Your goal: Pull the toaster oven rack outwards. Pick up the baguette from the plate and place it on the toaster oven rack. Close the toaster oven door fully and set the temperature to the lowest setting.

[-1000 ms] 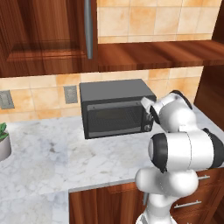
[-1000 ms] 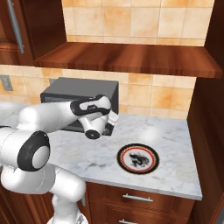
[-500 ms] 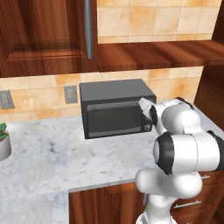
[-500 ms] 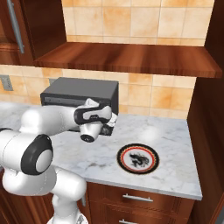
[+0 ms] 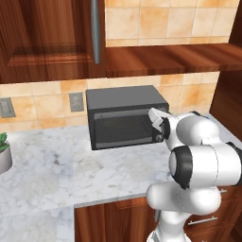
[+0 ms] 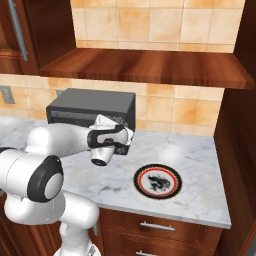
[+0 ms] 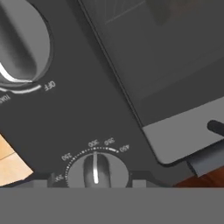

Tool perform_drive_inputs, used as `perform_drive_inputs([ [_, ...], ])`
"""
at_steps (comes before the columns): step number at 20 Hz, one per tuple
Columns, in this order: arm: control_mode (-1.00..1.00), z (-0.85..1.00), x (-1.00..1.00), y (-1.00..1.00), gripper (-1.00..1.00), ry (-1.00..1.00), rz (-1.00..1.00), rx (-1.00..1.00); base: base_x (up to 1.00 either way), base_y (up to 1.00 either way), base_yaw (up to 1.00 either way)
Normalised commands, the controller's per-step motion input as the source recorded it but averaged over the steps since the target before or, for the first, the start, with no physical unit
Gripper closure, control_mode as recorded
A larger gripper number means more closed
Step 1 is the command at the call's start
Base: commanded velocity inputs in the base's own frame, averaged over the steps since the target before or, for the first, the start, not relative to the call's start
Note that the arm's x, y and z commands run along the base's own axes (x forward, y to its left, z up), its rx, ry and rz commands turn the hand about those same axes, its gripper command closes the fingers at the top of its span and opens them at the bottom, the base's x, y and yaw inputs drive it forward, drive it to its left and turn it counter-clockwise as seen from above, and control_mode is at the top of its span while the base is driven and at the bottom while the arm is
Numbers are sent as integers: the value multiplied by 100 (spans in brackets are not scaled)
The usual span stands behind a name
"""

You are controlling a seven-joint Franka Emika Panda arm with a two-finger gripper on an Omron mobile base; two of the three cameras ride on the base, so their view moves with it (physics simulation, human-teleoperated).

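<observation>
The toaster oven (image 5: 124, 117) stands at the back of the counter with its door (image 5: 122, 128) shut; grid lines of the rack (image 5: 118, 126) show faintly through the dark glass. My gripper (image 5: 160, 127) is right at the knob column on the oven's right side. In the hand view my gripper (image 7: 90, 183) is open, its tips on either side of the temperature knob (image 7: 96, 171), whose white line points near the 300 mark. Another knob (image 7: 17, 43) sits beside it, marked OFF. The plate (image 6: 157, 181) lies bare on the counter. The baguette is hidden.
A wooden shelf (image 6: 145, 67) hangs above the oven and a dark wood side wall (image 6: 240, 150) closes the counter's right end. A potted plant (image 5: 4, 151) stands far left. The door's bar handle (image 7: 215, 127) shows beside the control panel.
My hand has moved down along the oven's knob column, ending close against the front panel. The oven and the plate have stayed put.
</observation>
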Motion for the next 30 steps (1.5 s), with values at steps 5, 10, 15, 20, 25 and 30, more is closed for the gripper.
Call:
perform_drive_inputs([
  [5, -100, 0, -1, 23, 100, -23, 5, -20, 0, 0, 0],
  [10, -100, 3, -6, 56, 100, -14, 0, -23, 0, 0, 0],
  [15, -100, 0, 6, 24, 100, -16, 1, -21, 0, 0, 0],
  [20, -100, 0, 24, 15, 100, -24, 9, -23, 0, 0, 0],
  [25, -100, 0, 16, 0, 100, -32, 18, -41, 0, 0, 0],
  [30, -100, 5, 2, 10, 100, -30, 12, -52, 0, 0, 0],
])
